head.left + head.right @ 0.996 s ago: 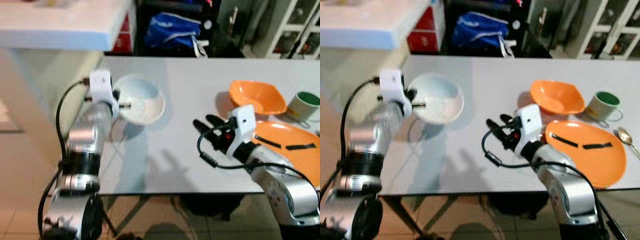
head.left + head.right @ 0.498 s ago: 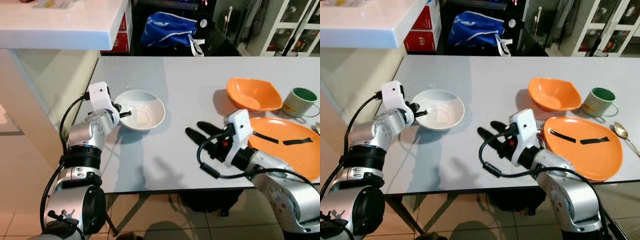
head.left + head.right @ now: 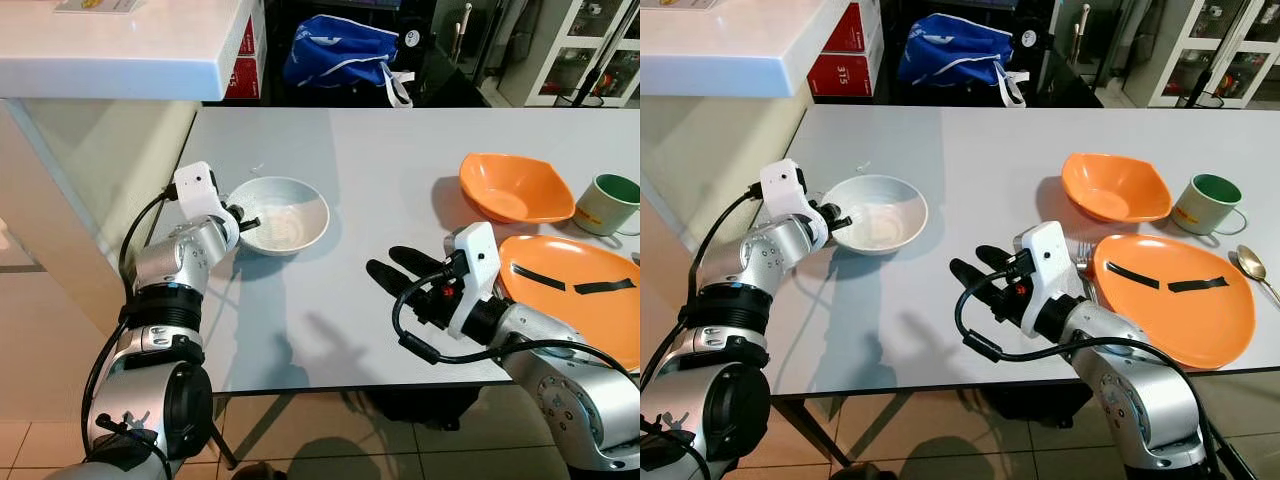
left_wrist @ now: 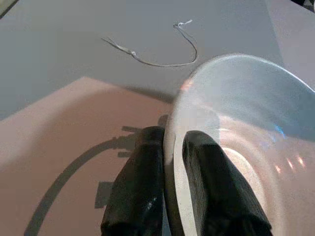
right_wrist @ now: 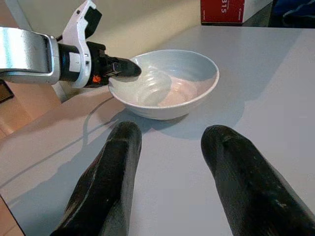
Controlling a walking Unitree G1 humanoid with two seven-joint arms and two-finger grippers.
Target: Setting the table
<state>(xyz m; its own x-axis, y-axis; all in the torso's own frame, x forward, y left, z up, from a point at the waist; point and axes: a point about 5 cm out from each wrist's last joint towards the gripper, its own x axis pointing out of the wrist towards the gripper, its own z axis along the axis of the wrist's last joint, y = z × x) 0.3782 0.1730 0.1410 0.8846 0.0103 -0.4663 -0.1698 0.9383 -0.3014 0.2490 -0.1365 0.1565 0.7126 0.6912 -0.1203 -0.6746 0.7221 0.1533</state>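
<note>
Two fingers [image 4: 206, 191] pinch bowl [image 3: 285, 213] rim.

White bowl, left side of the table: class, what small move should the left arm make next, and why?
Probably open the jaws and back off: the left gripper pinches the rim of the white bowl, which sits flat on the table.

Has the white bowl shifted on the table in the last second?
Cannot tell. The white bowl, its rim pinched by the left pincer, sits about as far from the orange bowl as before; the camera itself moved.
</note>
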